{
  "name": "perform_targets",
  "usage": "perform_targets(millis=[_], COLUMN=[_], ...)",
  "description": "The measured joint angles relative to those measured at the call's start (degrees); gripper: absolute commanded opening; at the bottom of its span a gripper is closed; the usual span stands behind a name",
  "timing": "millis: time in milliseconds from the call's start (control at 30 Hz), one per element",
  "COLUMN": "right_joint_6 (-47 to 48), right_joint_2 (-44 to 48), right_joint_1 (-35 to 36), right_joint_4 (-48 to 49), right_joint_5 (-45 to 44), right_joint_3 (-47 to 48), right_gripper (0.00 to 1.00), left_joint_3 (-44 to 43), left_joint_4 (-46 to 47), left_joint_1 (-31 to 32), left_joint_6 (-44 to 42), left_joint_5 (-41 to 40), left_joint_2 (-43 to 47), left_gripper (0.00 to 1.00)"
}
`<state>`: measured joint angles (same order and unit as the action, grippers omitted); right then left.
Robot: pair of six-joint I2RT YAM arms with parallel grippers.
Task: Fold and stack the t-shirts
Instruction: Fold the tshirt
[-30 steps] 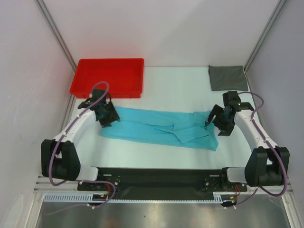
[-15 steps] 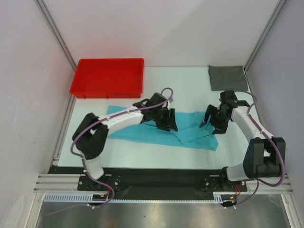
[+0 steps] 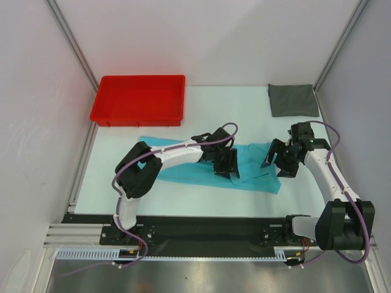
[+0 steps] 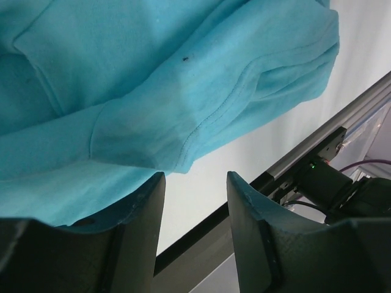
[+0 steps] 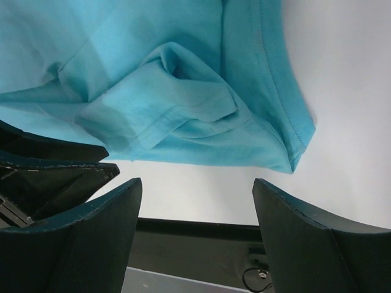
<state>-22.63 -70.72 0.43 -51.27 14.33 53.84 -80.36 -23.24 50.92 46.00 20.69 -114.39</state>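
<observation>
Left hand (image 3: pixel 230 167), half open, has swung along the turquoise t-shirt (image 3: pixel 256 180) to its middle; right hand (image 3: pixel 278 163) spread.

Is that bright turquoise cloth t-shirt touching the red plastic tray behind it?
Apart. The top external view shows a strip of bare white table between the turquoise t-shirt and the red tray.

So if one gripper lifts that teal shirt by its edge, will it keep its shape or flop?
Probably flops: the teal shirt lies in soft folds and wrinkles. It looks thin and light, so it should lift easily. Pushed, it would likely bunch up rather than slide whole.
</observation>
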Motion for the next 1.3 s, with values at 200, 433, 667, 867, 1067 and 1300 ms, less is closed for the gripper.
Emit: perform_targets(millis=[200,433,667,867,1067,1300], right_joint_6=[0.63,0.87,0.87,0.87,0.48,-3.08], right_joint_2=[0.24,0.72,0.72,0.50,-1.81,-5.20], right_joint_1=[-1.77,-2.05,-2.03,-2.03,-2.05,-2.05], right_joint_4=[-0.76,-0.68,-0.70,-0.52,0.87,4.79], right_joint_5=[0.39,1.07,1.62,1.97,4.15,9.44], right_joint_3=[-1.03,-1.27,-1.51,-1.51,-1.51,-2.73], right_gripper=[0.79,0.79,0.79,0.80,0.83,0.80], left_joint_3=[-2.58,-4.22,-8.63,-10.56,-10.45,-10.34], left_joint_4=[-3.52,-8.76,-10.78,-11.23,-11.34,-10.27], left_joint_1=[0.24,1.03,2.10,2.05,0.44,-3.87], left_joint_6=[2.23,3.54,3.74,4.55,4.59,4.59], left_joint_5=[-1.20,-4.85,-6.58,-6.86,-6.95,-4.92], left_joint_2=[-2.86,-3.56,-6.34,-7.45,-7.43,-7.23], left_gripper=[0.49,0.51,0.43,0.17,0.06,0.09])
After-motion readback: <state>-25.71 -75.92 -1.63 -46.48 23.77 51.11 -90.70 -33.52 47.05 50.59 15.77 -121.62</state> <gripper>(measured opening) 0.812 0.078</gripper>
